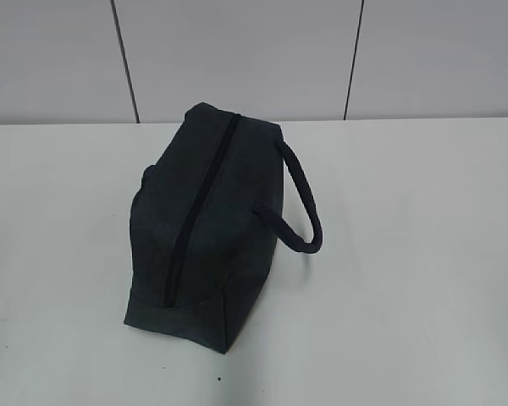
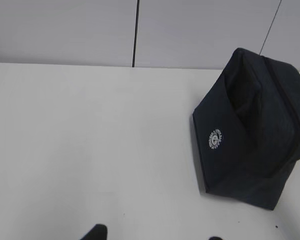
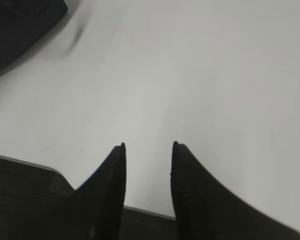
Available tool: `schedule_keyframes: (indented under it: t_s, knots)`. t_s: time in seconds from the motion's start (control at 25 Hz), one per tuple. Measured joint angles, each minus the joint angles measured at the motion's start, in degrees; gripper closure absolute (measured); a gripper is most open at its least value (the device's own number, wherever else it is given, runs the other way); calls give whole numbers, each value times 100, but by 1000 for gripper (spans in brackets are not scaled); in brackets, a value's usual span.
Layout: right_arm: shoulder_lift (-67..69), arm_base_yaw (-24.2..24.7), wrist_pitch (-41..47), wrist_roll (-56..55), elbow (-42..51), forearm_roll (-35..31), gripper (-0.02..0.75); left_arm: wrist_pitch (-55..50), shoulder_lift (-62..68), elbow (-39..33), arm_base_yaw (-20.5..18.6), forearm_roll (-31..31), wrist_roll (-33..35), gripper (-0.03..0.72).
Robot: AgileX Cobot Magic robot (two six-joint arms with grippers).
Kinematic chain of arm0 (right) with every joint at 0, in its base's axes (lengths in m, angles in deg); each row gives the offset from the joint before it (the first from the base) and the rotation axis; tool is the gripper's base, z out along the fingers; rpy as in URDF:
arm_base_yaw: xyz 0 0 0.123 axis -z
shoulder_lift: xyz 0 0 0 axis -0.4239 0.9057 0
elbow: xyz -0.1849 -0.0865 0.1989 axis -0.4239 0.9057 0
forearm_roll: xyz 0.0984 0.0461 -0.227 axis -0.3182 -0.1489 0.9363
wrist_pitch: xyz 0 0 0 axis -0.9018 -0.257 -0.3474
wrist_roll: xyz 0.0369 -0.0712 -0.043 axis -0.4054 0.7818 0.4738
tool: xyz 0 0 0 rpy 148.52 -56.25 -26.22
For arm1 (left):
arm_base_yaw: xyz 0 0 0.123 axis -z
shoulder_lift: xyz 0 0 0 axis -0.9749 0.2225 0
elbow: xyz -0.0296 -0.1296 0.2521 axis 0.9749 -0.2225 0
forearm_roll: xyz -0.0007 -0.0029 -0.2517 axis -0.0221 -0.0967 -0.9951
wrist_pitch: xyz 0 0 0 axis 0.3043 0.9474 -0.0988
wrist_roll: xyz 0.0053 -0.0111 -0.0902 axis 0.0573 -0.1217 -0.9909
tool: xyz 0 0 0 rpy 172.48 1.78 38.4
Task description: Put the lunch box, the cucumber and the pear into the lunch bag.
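The dark navy lunch bag (image 1: pixel 205 228) stands in the middle of the white table, its black zipper (image 1: pixel 199 207) running along the top and looking shut. Its padded loop handle (image 1: pixel 298 203) sticks out to the right. In the left wrist view the lunch bag (image 2: pixel 252 130) sits at the right, showing a white round logo (image 2: pixel 216 139). My left gripper (image 2: pixel 152 236) is open, only its fingertips (image 2: pixel 96 232) showing at the bottom edge over bare table. My right gripper (image 3: pixel 148 146) is open and empty above the table; a corner of the lunch bag (image 3: pixel 20 30) lies top left. Lunch box, cucumber and pear are out of view.
A grey panelled wall (image 1: pixel 254 59) rises behind the table. The table's near edge (image 3: pixel 20 162) shows under my right gripper, with dark floor below. Neither arm appears in the exterior view.
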Motion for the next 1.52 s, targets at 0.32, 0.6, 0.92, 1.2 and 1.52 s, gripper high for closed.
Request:
schedule_keyframes:
  t_s: [0.32,0.6,0.92,1.2,1.52]
  knots:
    - [0,0,-233,22,137,105,484,215,0,-130,0,0,0,316]
    - [0,0,-244,41,137,105,486,215,0,-130,0,6,239,316]
    - [0,0,-252,41,137,105,487,215,0,-130,0,6,258,316]
    - [0,0,-252,50,137,105,487,215,0,-130,0,6,258,316]
    - [0,0,-252,50,137,115,487,221,0,-130,-389,6,265,316]
